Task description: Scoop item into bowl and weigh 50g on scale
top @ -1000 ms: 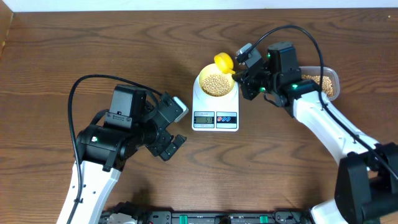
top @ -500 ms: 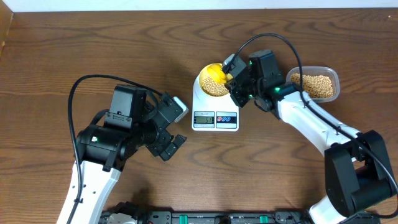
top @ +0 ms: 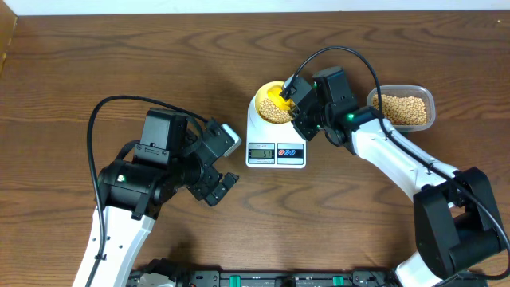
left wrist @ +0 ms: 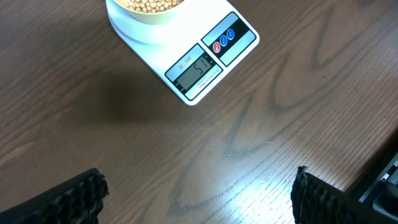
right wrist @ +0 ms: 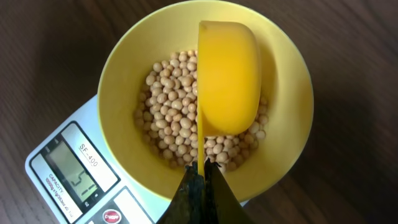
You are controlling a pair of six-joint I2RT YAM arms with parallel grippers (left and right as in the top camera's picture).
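Apparently the scooping is nearly finished. The right gripper (right wrist: 202,185) is clenched on the handle of the yellow scoop (right wrist: 227,78), whose cup lies turned over just ahead of the jaws, inside the bowl (right wrist: 118,74). Beans (right wrist: 168,118) fill the bowl's bottom beneath it, and the bowl sits on the scale (left wrist: 163,48). Its display (left wrist: 198,70) seems to read slightly above fifty, though faintly. The left gripper (left wrist: 196,196) hangs released, the scale well ahead of its jaws. What remains, I judge, is removing a few beans and withdrawing the scoop.

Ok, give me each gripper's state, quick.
Left gripper: open, holding nothing.
Right gripper: shut on the yellow scoop.
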